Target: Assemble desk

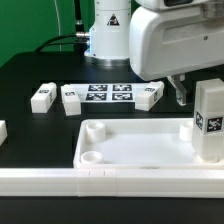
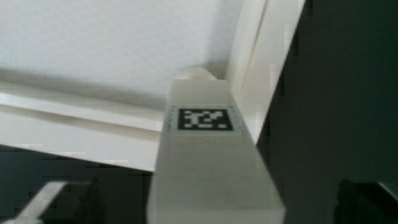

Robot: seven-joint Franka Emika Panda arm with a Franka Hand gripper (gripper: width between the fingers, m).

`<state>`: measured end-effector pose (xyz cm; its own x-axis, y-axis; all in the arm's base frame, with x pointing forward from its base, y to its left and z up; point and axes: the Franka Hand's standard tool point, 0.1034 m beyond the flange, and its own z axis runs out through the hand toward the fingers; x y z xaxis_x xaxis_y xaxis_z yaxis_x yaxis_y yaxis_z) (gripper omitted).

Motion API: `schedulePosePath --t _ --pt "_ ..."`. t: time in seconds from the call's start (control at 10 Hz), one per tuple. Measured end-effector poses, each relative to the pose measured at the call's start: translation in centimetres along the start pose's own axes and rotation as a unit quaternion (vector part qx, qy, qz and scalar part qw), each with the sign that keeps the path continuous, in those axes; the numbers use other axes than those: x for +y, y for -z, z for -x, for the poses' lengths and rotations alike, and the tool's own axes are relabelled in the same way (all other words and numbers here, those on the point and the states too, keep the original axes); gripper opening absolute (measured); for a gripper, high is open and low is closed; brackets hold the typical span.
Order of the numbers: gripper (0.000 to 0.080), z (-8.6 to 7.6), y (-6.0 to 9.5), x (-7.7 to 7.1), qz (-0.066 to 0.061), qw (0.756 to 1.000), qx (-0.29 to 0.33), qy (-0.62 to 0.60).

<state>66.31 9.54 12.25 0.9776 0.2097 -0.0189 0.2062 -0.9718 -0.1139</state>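
Jaws of the gripper [image 1: 184, 95] stood spread wide, gripping nothing. One upright leg [image 1: 210, 122] stood at the corner of the tabletop [image 1: 140, 150] on the exterior view's right, tag facing the camera. In the wrist view it [image 2: 210, 150] rose between the fingers [image 2: 50, 203], apart from both. The tabletop lay on the black table [image 1: 30, 70], just behind the long white rail [image 1: 100, 185]. Three loose legs [image 1: 72, 99] lay beside the marker board [image 1: 108, 93]: two on the exterior view's left, one on its right.
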Motion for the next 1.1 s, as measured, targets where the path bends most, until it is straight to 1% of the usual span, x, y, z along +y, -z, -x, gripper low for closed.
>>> schedulePosePath --t 0.2,0.3,0.4,0.5,0.6,1.0,1.1 --pt "0.0649 0.01 -0.02 0.09 0.000 1.000 0.000 0.001" --pt "0.0522 0.02 -0.04 0.10 0.000 1.000 0.000 0.001" --pt "0.0522 0.01 -0.05 0.08 0.000 1.000 0.000 0.001" --pt "0.0384 0.01 -0.06 0.09 0.000 1.000 0.000 0.001" --pt "0.0289 0.02 -0.05 0.20 0.001 1.000 0.000 0.000" --pt "0.0289 0.02 -0.05 0.23 0.001 1.000 0.000 -0.010" --pt "0.0289 0.01 -0.06 0.23 0.000 1.000 0.001 -0.031"
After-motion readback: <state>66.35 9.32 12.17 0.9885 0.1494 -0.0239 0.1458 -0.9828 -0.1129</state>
